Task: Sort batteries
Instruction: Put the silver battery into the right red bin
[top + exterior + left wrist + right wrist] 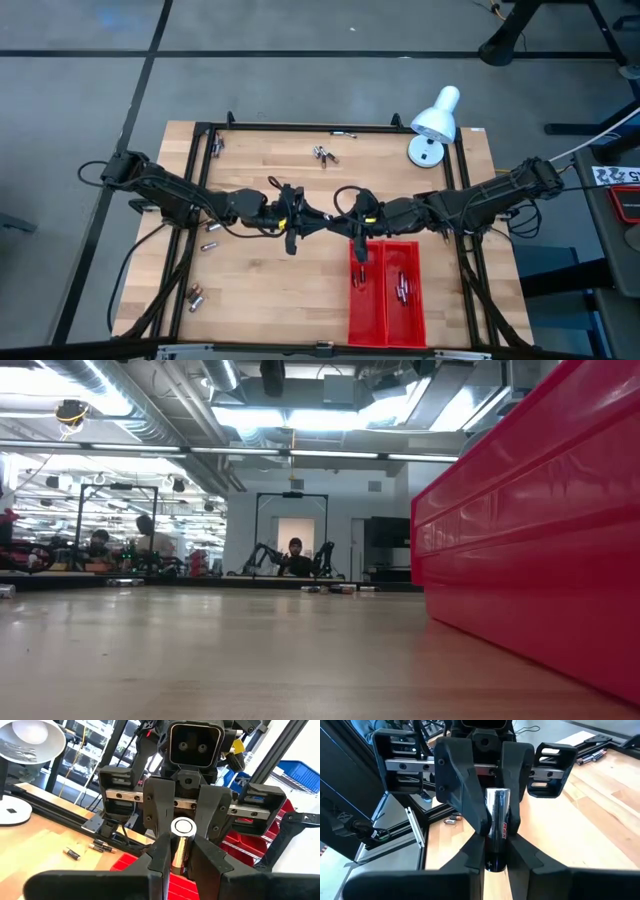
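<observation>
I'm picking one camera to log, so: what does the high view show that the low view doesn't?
Only the high view: the left hand and right hand meeting mid-table, the white lamp, and batteries inside the red tray. Only the low view: the room beyond, with people far back. Both: the red tray and the wooden table.

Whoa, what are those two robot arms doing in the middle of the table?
They are passing one battery between them in mid-air. The left gripper and the right gripper face each other, both closed on it. Beside them, a red tray already holds a few batteries, and others lie loose on the table.
</observation>
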Controlling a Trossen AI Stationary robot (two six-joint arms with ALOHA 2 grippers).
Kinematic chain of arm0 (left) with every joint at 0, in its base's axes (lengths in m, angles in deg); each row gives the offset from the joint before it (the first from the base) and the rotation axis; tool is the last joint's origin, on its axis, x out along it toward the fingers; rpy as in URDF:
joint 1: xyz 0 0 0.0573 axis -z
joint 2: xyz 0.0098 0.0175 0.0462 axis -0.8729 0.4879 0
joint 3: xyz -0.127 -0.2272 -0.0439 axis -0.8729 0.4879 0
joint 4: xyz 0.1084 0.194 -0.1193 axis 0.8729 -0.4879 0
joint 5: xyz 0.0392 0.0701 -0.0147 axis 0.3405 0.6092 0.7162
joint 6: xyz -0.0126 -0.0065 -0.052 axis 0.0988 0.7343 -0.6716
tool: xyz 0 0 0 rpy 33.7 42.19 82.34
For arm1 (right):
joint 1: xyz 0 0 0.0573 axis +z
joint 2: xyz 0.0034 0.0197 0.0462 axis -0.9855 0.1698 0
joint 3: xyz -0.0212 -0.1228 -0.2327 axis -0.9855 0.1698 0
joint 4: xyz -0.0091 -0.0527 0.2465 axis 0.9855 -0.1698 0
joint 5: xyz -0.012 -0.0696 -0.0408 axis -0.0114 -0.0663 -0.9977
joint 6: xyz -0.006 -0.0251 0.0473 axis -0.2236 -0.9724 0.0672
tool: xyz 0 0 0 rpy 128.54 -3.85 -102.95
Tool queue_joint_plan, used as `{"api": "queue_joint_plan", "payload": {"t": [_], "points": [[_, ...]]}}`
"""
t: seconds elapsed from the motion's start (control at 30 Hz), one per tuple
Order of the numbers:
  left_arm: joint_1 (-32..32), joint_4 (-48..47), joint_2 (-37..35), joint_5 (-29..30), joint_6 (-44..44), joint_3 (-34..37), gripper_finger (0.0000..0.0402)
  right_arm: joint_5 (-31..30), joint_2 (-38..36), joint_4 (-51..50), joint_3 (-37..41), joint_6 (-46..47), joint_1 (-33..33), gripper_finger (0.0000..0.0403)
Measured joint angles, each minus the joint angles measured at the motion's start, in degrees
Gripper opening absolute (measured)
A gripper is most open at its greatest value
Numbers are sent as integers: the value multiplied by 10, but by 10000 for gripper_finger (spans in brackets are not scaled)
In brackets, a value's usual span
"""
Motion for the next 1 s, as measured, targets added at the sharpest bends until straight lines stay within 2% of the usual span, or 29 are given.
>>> {"api": "queue_joint_plan", "payload": {"t": [0.17,0.4,0.6,0.77,1.0], "points": [[5,-1,0,2,27,0,75,0,0,1,0,-2,0,47],[-1,-8,-1,2,29,0,164,-6,0,3,0,-4,0,47],[-10,-72,-30,2,26,0,222,-16,-3,-1,0,-6,0,47],[-9,-153,-73,0,28,1,241,-39,-18,-12,-1,-7,0,47],[-7,-293,-120,0,-14,1,244,-50,-30,-16,-1,-20,0,47]]}}
